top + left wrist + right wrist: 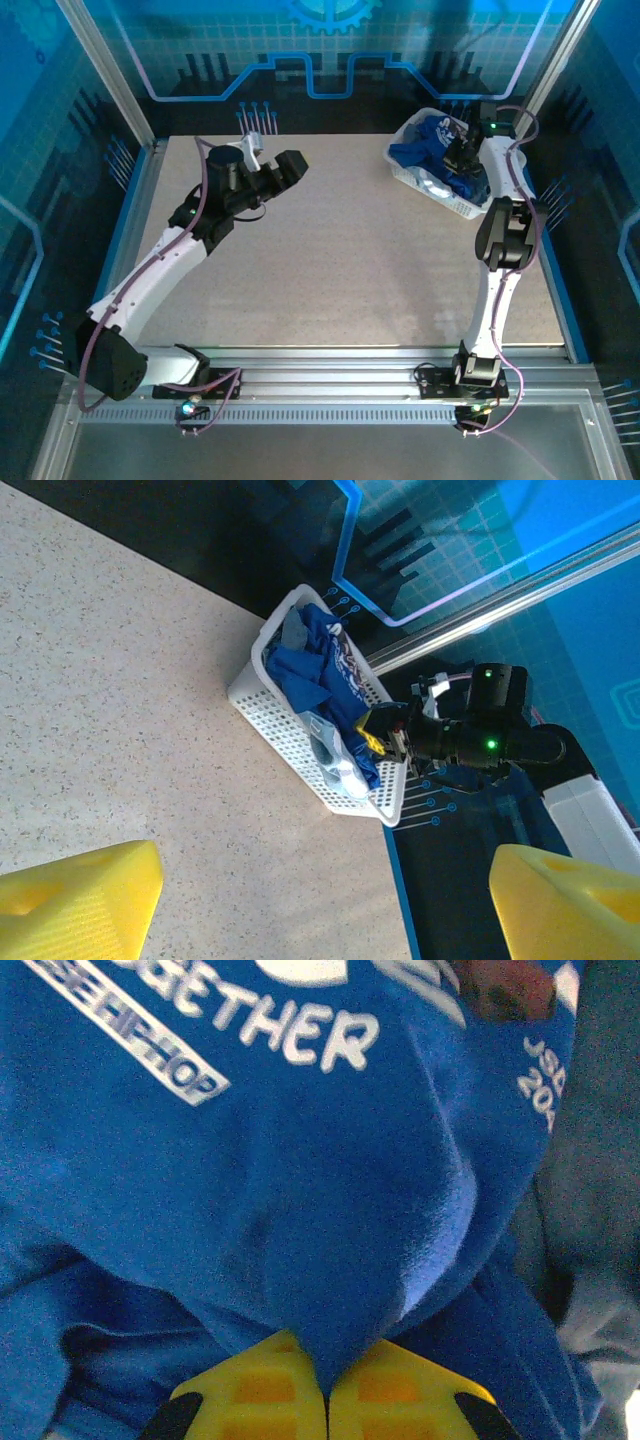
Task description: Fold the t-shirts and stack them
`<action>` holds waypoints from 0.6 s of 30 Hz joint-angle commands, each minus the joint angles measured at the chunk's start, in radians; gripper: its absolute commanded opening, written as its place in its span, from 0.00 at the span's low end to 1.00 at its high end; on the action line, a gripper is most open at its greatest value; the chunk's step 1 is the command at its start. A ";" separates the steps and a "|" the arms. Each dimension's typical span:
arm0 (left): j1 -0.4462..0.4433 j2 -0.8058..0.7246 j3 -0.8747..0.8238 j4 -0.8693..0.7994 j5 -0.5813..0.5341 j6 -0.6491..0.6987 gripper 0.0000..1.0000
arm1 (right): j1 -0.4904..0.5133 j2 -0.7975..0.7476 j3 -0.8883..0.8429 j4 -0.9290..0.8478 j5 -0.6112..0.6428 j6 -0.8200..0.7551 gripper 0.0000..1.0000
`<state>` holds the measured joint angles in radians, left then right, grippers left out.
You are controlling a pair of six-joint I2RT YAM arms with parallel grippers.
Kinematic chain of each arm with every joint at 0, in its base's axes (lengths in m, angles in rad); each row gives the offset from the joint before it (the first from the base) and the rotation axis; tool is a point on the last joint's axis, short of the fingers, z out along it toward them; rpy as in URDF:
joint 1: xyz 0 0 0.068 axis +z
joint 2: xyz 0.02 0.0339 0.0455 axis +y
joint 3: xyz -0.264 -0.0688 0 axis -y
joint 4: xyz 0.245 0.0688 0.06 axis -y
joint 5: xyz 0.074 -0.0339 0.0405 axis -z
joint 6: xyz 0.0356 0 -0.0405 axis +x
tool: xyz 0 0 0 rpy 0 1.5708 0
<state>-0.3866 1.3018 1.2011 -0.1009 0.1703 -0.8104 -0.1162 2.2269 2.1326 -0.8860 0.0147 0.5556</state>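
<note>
Right gripper [327,1385] is down in the white plastic lattice basket [415,180] at the far-right corner of the speckled grey bench [350,270]. Its yellow pads [265,1390] are pressed together on a fold of the royal blue cloth t-shirt w/ white lettering [300,1180], prob. to lift it out for folding. A duller grey shirt [590,1210] lies beside it. Left gripper [290,165] hangs spread over the bench's left, carrying nothing, likely waiting to assist.

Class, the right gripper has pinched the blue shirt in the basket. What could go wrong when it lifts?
1. The right gripper pinches just a small fold of the royal blue t-shirt; the cloth may slip out.
2. The shirts lie bunched together in the basket, so the grey shirt may get dragged along, or the basket, near the table's corner, could tip.
</note>
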 commanded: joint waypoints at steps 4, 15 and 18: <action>-0.003 -0.069 -0.028 -0.001 -0.015 0.021 0.85 | 0.061 -0.229 0.205 0.123 0.044 -0.070 0.00; -0.003 -0.101 -0.013 -0.219 -0.265 0.069 0.83 | 0.260 -0.299 0.627 0.202 -0.164 -0.044 0.00; -0.002 -0.128 0.000 -0.304 -0.377 0.092 0.83 | 0.365 -0.324 0.577 0.233 -0.237 -0.025 0.00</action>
<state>-0.3862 1.2278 1.1820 -0.2852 -0.0483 -0.7658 0.1741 1.8900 2.7434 -0.7021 -0.1165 0.5098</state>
